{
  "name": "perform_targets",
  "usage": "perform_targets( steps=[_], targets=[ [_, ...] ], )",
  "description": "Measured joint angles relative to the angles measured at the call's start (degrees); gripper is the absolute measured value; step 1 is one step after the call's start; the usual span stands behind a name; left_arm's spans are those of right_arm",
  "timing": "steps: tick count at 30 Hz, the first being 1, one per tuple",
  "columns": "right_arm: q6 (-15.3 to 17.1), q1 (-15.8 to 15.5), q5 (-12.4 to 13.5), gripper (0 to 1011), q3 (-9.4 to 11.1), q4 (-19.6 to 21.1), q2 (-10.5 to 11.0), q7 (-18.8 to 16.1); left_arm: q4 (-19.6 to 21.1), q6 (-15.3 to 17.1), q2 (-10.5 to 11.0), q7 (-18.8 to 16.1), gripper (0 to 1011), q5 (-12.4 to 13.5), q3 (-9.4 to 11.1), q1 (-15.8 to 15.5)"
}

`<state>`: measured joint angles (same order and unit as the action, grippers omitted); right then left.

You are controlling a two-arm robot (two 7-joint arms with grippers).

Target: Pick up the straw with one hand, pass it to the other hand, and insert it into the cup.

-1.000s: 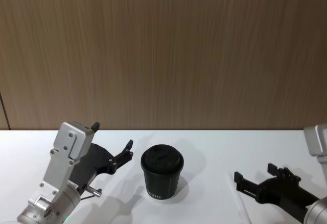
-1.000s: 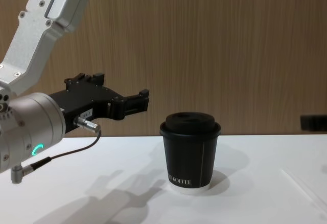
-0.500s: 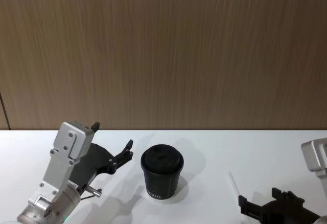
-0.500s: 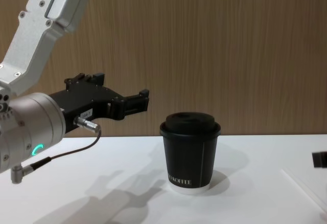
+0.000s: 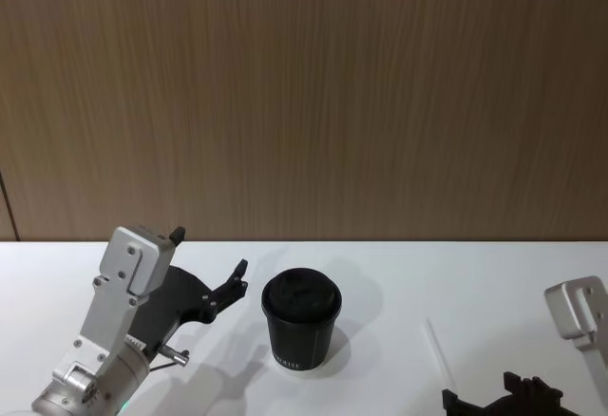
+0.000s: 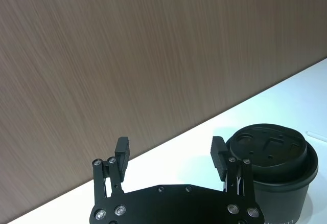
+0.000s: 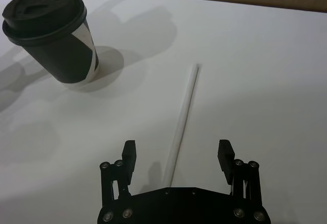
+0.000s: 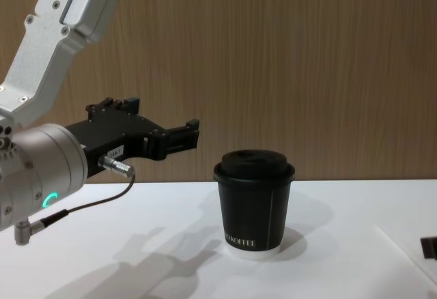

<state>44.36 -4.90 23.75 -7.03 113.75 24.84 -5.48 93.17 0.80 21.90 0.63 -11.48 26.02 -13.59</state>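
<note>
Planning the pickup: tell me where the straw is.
Head view: the straw lies flat on the table, right of the cup and apart from it, its near end lined up between the right gripper's open fingers.

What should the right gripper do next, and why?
Probably lower the right gripper onto the straw and close: the straw lies flat on the table, in line with its open fingers' gap. The left gripper hovers open beside the cup.
</note>
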Motion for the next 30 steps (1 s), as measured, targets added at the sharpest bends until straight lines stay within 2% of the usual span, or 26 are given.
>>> perform_targets(
  steps=[11, 30],
  targets=[
    [0.29, 0.20, -1.61, 1001, -1.65, -1.23, 0.69, -0.69, 0.00, 0.00, 0.00, 0.00, 1000, 0.00, 0.00, 0.00],
    [0.48, 1.02, -3.17, 1001, -2.33, -3.13, 0.08, -0.75, 0.00, 0.00, 0.00, 0.00, 1000, 0.00, 0.00, 0.00]
  ],
)
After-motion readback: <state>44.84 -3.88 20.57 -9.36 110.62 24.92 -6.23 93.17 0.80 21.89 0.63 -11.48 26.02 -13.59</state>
